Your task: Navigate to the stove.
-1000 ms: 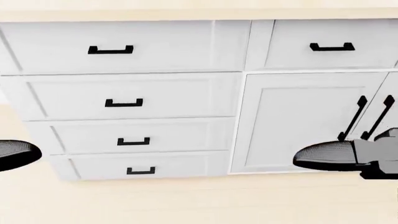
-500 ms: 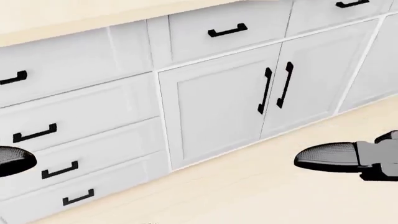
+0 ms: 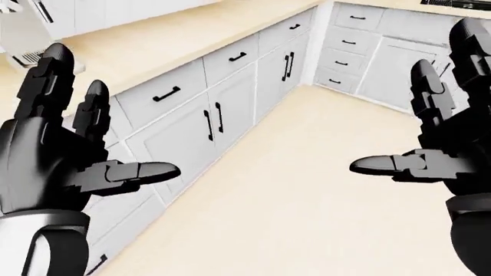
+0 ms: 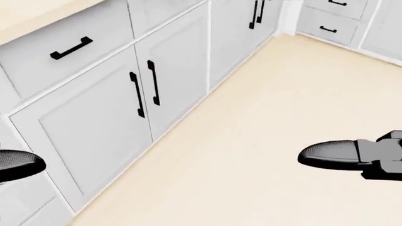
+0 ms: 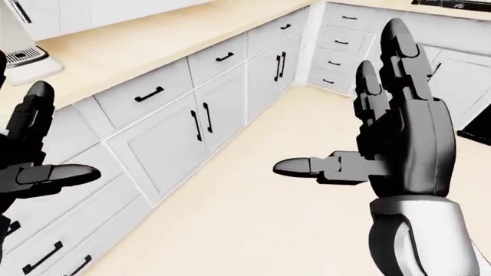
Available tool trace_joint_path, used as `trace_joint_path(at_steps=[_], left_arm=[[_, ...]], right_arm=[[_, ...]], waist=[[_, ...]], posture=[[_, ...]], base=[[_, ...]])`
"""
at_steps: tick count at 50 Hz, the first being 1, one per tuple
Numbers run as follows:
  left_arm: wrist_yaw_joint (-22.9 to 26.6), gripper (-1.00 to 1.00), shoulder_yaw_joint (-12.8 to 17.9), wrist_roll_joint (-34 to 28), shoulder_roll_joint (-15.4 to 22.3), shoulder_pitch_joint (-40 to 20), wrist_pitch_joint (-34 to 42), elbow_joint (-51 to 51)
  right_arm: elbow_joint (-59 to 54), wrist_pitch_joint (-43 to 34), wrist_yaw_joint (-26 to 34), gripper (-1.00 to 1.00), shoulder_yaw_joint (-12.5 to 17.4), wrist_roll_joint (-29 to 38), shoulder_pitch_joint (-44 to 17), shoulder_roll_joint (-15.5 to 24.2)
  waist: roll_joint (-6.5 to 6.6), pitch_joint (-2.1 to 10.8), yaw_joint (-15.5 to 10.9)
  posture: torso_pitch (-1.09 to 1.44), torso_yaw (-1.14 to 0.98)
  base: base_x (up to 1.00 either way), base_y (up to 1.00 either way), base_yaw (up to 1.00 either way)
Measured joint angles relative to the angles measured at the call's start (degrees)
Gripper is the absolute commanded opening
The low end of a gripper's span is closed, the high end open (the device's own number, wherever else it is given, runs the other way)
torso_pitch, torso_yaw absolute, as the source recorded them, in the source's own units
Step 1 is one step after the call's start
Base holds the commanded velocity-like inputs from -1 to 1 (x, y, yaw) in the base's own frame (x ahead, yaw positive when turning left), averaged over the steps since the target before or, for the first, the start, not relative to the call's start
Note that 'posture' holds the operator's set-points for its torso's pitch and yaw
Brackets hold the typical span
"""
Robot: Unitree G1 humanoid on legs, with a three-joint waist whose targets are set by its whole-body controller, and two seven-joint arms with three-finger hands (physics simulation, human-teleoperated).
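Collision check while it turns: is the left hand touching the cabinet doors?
Cannot tell. In the left-eye view the left hand, fingers spread, overlaps the cabinet doors; no view shows a gap or contact plainly.

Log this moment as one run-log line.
phase: navigating | left hand: open, empty | right hand: open, empty | view: white cabinets, bare floor | stove: unconfirmed

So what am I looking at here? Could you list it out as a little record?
place: simulated kitchen, white cabinets meeting in a corner
counter: pale worktop along the left of the left-eye view
floor: bare beige floor
left hand: open, empty
right hand: open, empty
dark thing: top right edge, too cropped to identify
stove: not clearly in view
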State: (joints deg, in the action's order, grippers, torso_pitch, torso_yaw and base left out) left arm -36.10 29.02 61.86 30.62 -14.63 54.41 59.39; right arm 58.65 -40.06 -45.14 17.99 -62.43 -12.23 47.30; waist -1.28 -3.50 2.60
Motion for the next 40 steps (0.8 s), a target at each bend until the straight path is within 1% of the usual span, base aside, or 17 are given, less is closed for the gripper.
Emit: trace_joint_path(at_steps=[5,7,8,10,13,17,20,22,24,26,28,32,34,35,37,39,40], left_arm=[[0.0,1.00,0.3,-0.8,-0.3,0.0,-0.9,0.3],[0.3,1.00,0.3,-1.3,-0.5,-0.2,-0.9,0.2],[0.4,1.00,0.5,-1.6,-0.6,-0.3,-0.8,0.0],[0.4,1.00,0.8,-2.2,-1.2,0.3,-0.3,-0.6],[0.6,1.00,0.9,-2.8,-1.2,0.0,0.3,-0.7],[0.8,1.00,1.1,-2.6,-0.9,0.0,-0.2,-0.2],[0.9,1.00,1.1,-2.9,-1.1,0.3,-0.2,-0.4],[0.9,1.00,1.0,-2.9,-0.9,0.1,-0.2,-0.5],[1.1,1.00,-0.2,-2.8,-1.7,0.5,-0.1,-0.3],[1.6,1.00,-0.9,-2.4,-1.8,0.6,0.3,0.0],[1.8,1.00,-0.7,-2.3,-1.8,0.2,0.6,0.0],[1.6,1.00,-0.1,-2.6,-1.9,-0.2,0.4,0.1],[1.5,1.00,-0.3,-2.4,-1.8,-0.1,0.2,0.1],[1.4,1.00,-0.1,-2.2,-1.7,-0.2,0.1,0.1],[1.3,1.00,0.1,-2.6,-2.1,0.2,0.3,-0.5],[1.1,1.00,0.6,-2.6,-2.4,0.2,1.0,-0.7],[1.2,1.00,0.6,-2.8,-2.5,0.1,1.1,-0.6]], right_arm=[[0.9,0.9,0.4,1.00,-0.3,1.0,0.0,-0.8],[0.7,0.7,0.8,1.00,-0.6,1.5,-0.3,-0.9],[0.7,0.6,1.1,1.00,-0.9,1.9,-0.3,-1.5],[0.8,-0.1,1.7,1.00,-2.3,2.5,0.4,-2.3],[0.7,-0.8,2.0,1.00,-2.0,2.0,0.3,-1.8],[1.2,0.1,1.6,1.00,-0.7,2.5,0.2,-1.6],[1.3,0.5,1.8,1.00,-0.9,2.9,0.7,-1.7],[1.1,0.5,2.0,1.00,-0.8,2.9,0.7,-1.7],[0.1,0.0,1.7,1.00,-0.7,3.0,1.2,-2.0],[-0.1,-0.3,1.4,1.00,-0.5,3.1,1.5,-2.0],[0.3,-0.2,1.5,1.00,-0.3,3.4,1.1,-2.1],[0.8,-0.3,1.9,1.00,-0.3,3.7,0.7,-2.5],[0.6,-0.4,2.1,1.00,-0.4,3.9,0.7,-2.6],[0.5,-0.4,2.2,1.00,-0.4,3.9,0.4,-2.4],[0.7,-0.8,2.4,1.00,-1.1,3.8,0.7,-3.5],[0.7,-1.5,2.7,1.00,-1.8,3.7,0.7,-3.8],[0.7,-1.7,2.9,1.00,-1.7,3.7,0.7,-3.7]], waist=[[3.57,-1.36,-0.9],[5.70,-1.25,-1.6],[6.35,-0.88,-2.4],[6.02,-1.05,-2.8],[4.93,0.10,-2.5],[1.74,0.25,-2.7],[-0.74,0.09,-3.0],[-2.65,0.58,-2.3],[-2.02,0.37,-1.0],[-1.38,0.65,-0.1],[0.29,0.35,0.0],[3.21,-1.04,-0.8],[4.94,-1.27,-1.2],[6.22,-0.99,-1.7],[6.13,-1.11,-2.9],[6.06,-0.38,-2.7],[5.62,0.07,-2.6]], posture=[[0.00,0.00],[0.00,0.00],[0.00,0.00],[0.00,0.00],[0.00,0.00],[0.00,0.00],[0.00,0.00],[0.00,0.00],[0.00,0.00],[0.00,0.00],[0.00,0.00],[0.00,0.00],[0.00,0.00],[0.00,0.00],[0.00,0.00],[0.00,0.00],[0.00,0.00]], base=[[0.00,0.00,-1.00],[0.00,0.00,-1.00],[0.00,0.00,-1.00],[0.00,0.00,-1.00],[0.00,0.00,-1.00],[0.00,0.00,-1.00],[0.00,0.00,-1.00],[0.00,0.00,-1.00],[0.00,0.00,-1.00],[0.00,0.00,-1.00],[0.00,0.00,-1.00],[0.00,0.00,-1.00],[0.00,0.00,-1.00],[0.00,0.00,-1.00],[0.00,0.00,-1.00],[0.00,0.00,-1.00],[0.00,0.00,-1.00]])
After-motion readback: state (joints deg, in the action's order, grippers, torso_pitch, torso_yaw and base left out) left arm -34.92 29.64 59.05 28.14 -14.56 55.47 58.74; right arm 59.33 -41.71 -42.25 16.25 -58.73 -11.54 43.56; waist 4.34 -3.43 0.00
